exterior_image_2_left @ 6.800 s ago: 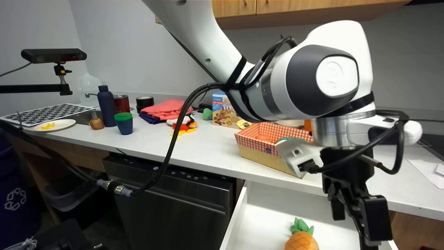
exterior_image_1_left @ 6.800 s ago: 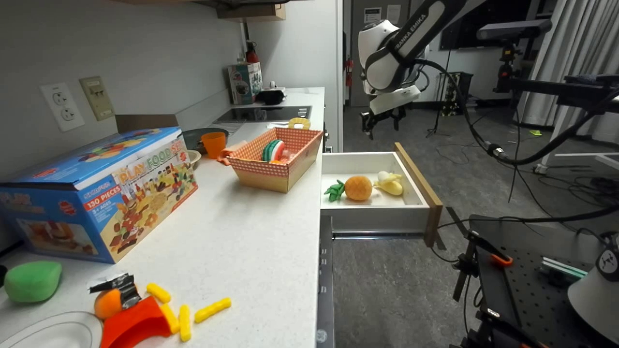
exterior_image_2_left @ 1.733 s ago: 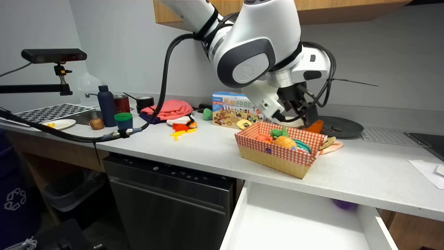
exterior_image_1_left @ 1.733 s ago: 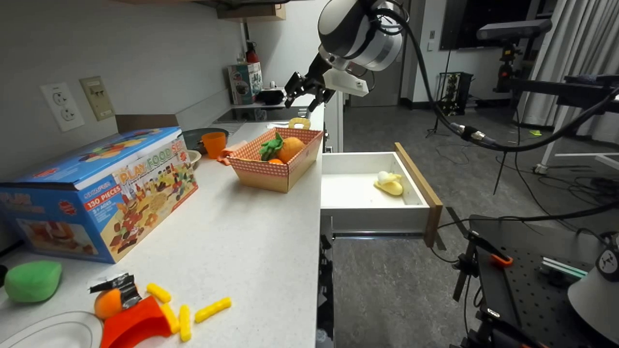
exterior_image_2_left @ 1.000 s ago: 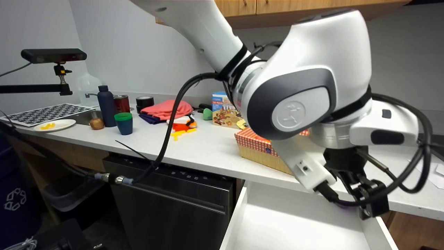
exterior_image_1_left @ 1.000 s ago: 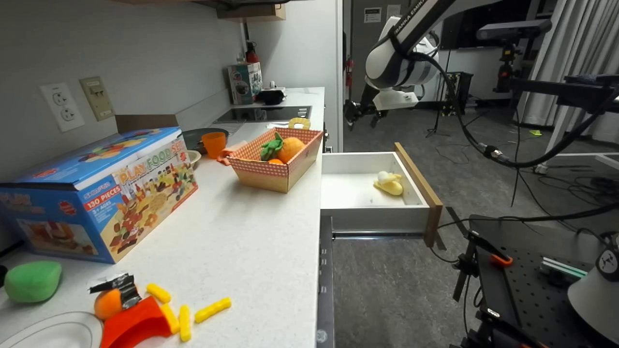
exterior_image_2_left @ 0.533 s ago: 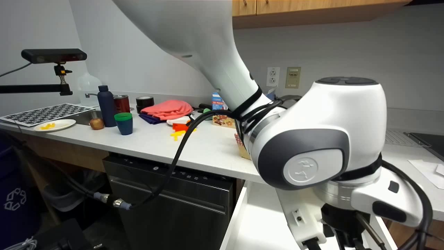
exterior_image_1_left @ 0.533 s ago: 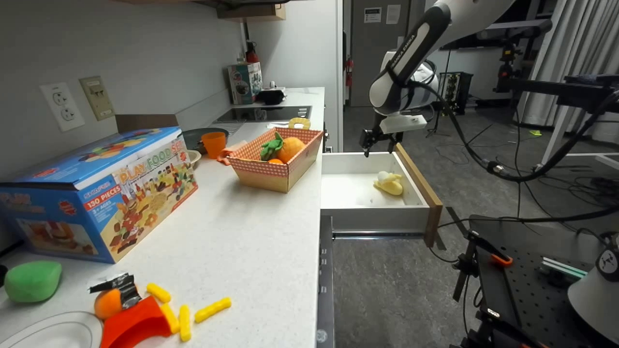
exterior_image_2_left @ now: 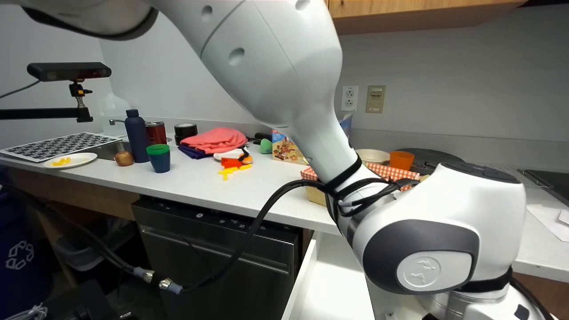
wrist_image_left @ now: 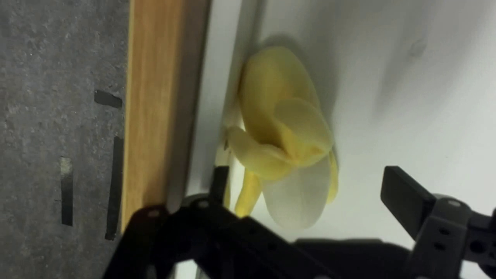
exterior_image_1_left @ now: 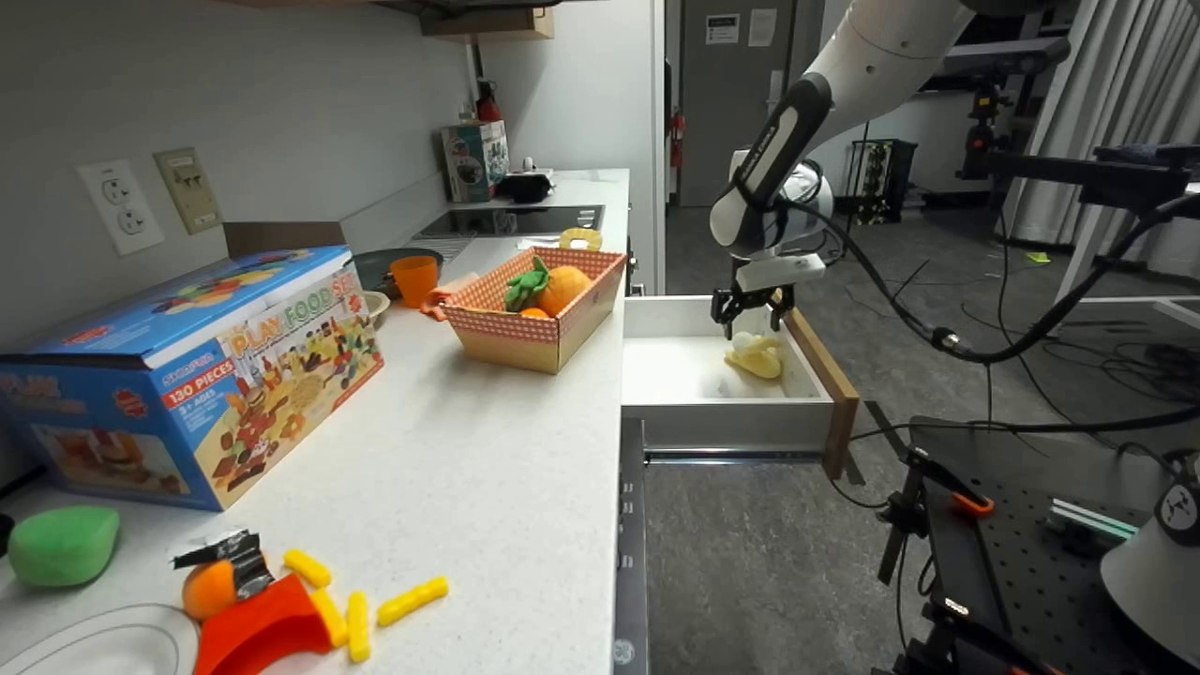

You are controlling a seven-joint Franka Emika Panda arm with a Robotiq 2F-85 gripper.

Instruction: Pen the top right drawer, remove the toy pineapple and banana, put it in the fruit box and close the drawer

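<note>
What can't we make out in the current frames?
Pineapple: in an exterior view, hidden behind the arm.
Hand: in that view, cut off by the bottom edge.
Drawer front: same view, below that edge.
Fruit box: in an exterior view, floor hidden by near wall and pineapple.
Door notices: in an exterior view, wording too small.

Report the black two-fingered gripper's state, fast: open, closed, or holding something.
Black two-fingered gripper: open, holding nothing; the peeled yellow-and-white toy banana lies ungripped in the white, wood-fronted drawer.
</note>
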